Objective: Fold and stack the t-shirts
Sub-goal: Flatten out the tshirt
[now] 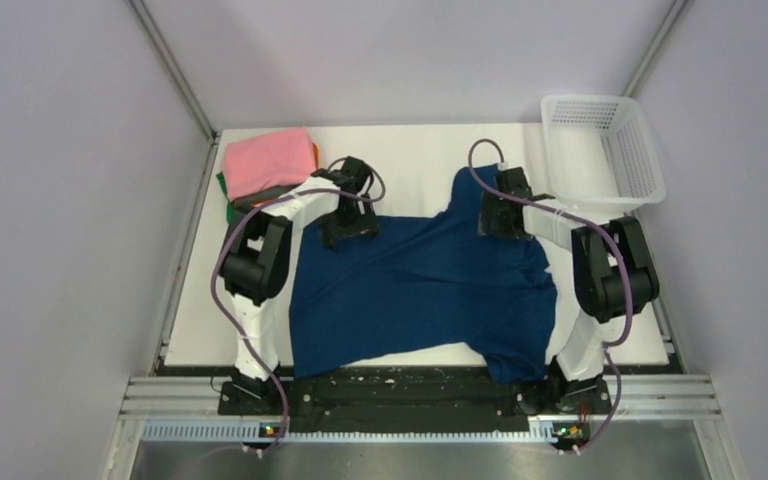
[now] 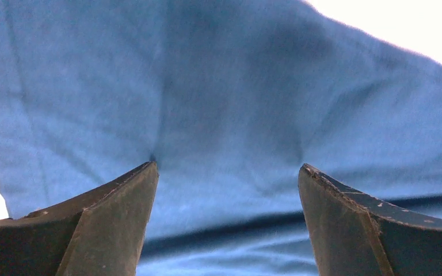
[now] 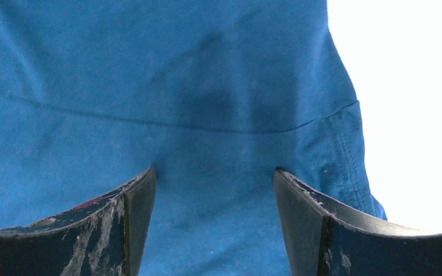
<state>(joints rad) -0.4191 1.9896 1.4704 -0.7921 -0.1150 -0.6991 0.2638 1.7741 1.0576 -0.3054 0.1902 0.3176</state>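
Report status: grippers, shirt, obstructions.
Open jaws on left gripper and right gripper, both down at navy shirt. Shirt spread out, unfolded. No blockers: pink stack and basket sit apart from it.

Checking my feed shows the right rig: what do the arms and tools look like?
White links with black joints on the left arm and right arm, a purple cable looping along each. Left tool and right tool: dark wedge fingers, scuffed.

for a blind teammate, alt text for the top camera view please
A navy t-shirt lies spread on a white table between two robot arms, the left gripper and right gripper low over its far part. Folded shirts, pink on top, sit far left; a white basket sits far right.
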